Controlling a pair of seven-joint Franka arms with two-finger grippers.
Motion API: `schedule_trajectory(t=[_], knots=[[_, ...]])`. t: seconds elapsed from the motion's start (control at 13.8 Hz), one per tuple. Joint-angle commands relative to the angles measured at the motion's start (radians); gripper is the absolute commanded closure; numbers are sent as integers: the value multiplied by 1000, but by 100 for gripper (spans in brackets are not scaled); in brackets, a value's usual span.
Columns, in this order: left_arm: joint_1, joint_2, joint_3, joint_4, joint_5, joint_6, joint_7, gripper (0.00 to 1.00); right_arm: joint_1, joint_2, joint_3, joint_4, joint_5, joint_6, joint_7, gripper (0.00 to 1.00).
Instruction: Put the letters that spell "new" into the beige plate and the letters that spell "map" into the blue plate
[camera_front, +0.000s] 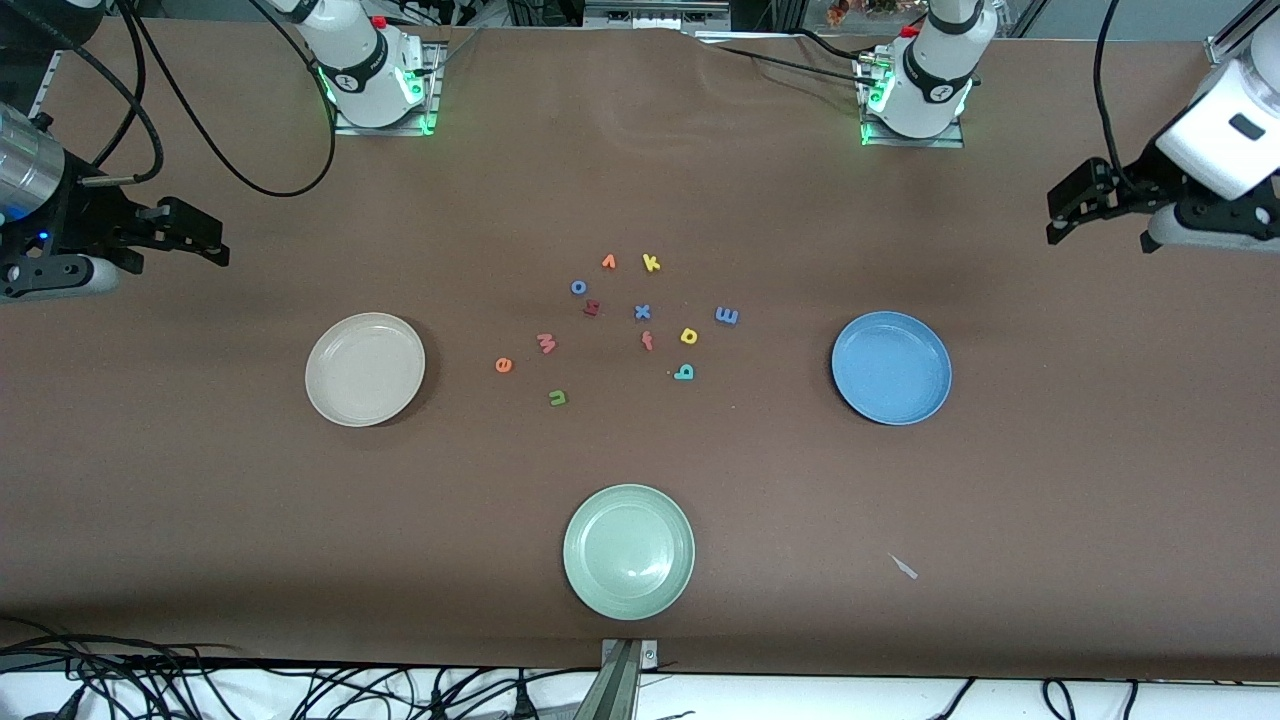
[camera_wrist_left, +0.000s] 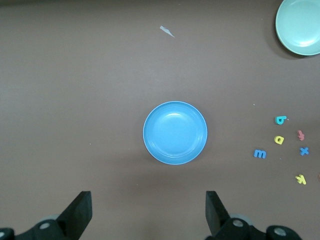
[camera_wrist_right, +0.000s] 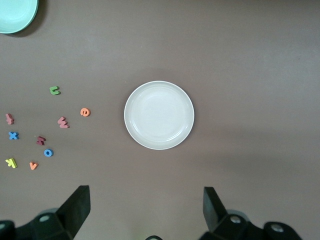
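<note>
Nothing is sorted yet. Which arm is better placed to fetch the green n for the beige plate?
The right arm, probably. Its open hand waits at the same end of the table as the beige plate, and the green n lies toward that plate. The left hand, also open, waits past the blue plate.

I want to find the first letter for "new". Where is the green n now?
In the front view the green n lies on the table between the beige plate and the blue plate, nearest the front camera of all letters, beside the orange e.
</note>
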Motion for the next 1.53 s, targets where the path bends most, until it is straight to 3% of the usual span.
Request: schedule_trajectory(t=[0.0,1.45], knots=[[2,-23,-10,-41,16,4,22,0,-3,-24,4,-15,-8,-10,2,0],[38,3,-6,-34,16,-14,19,0,-5,-24,3,-17,-8,-25,-15,0]])
